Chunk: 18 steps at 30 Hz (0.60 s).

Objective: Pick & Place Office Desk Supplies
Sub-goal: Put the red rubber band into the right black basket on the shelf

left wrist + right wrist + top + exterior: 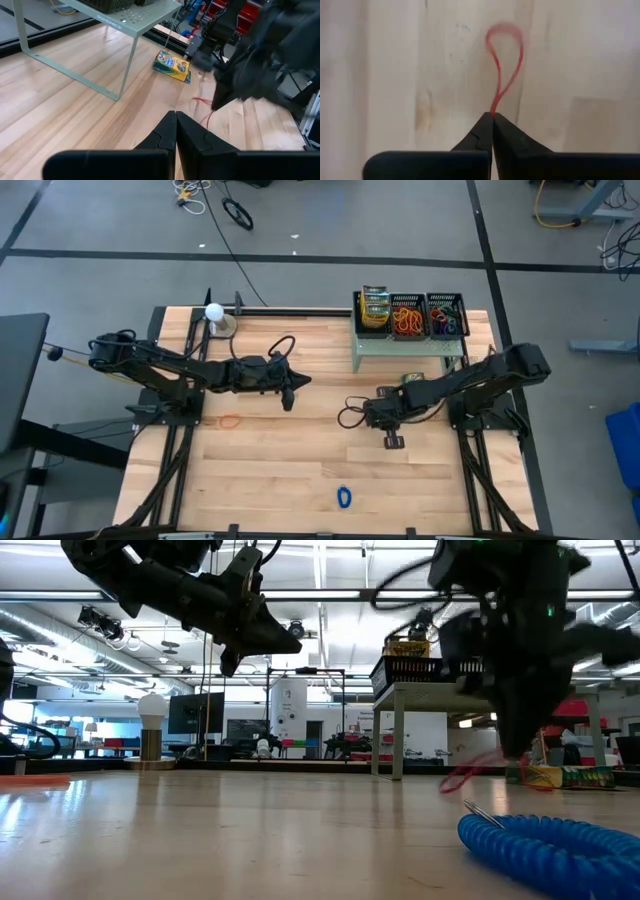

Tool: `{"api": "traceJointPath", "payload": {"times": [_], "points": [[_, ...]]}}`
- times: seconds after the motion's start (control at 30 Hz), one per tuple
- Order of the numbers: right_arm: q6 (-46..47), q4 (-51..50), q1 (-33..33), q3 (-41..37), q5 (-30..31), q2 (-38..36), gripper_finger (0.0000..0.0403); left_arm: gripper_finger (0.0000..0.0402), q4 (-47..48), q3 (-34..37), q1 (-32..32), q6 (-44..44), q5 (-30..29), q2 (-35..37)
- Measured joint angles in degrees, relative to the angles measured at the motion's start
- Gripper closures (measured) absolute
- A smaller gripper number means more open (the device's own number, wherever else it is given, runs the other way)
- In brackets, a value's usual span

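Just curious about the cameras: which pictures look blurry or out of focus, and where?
Low view: the blue coiled band up close is soft and the right arm smeared. Left wrist view: the right arm is blurred. Right wrist view: the red rubber band is fuzzy at its loop. High view: evenly sharp.

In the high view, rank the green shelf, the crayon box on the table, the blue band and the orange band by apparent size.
1. Green shelf, clearly largest.
2. Crayon box, partly hidden by the right arm.
3. Blue band and orange band: too alike to rank.

Green shelf (400,346), crayon box.
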State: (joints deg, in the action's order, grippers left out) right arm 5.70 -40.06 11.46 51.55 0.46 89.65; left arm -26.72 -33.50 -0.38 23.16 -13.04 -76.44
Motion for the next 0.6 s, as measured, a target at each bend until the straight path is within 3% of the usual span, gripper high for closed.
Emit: {"api": "traceJointPath", "payload": {"times": [0.3, 0.6], "points": [[5.4, -16.1, 0.0, 10.9, 2.8, -12.5, 0.04, 0.0392, 0.0, 0.0, 0.0, 0.5, 0.0, 0.0], [11.3, -33.8, -2.3, 31.8, 12.1, -16.7, 0.0401, 0.0392, 0.0, 0.0, 0.0, 0.7, -0.2, 0.0]]}}
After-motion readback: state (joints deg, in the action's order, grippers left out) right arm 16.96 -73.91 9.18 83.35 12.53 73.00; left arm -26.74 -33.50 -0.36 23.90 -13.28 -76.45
